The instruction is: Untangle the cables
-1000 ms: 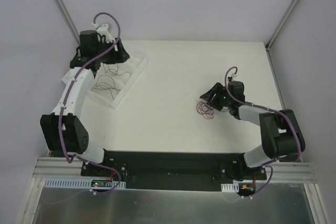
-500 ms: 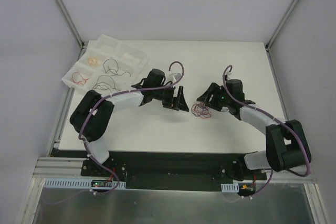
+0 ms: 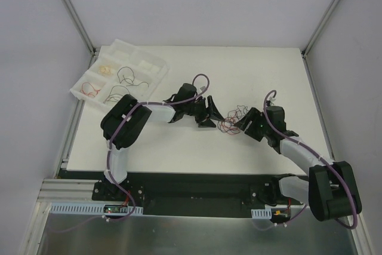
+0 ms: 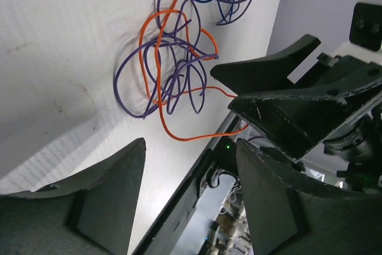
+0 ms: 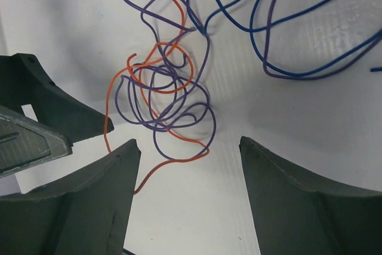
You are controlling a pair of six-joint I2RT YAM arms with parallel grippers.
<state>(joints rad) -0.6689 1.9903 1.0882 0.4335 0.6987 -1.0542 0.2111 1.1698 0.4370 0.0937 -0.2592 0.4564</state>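
Top external view: left tool (image 3: 211, 117) and right tool (image 3: 242, 125), both spread wide, empty, flank tangled cables (image 3: 228, 125) on worktop (image 3: 239, 70).

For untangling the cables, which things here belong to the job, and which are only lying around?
Belong to the job:
- tangle of purple, orange and blue wires
- left gripper, open
- right gripper, open
- white compartment tray, probably, holding separate wires

Only lying around:
- purple hoses on the arms
- aluminium rail at the near edge
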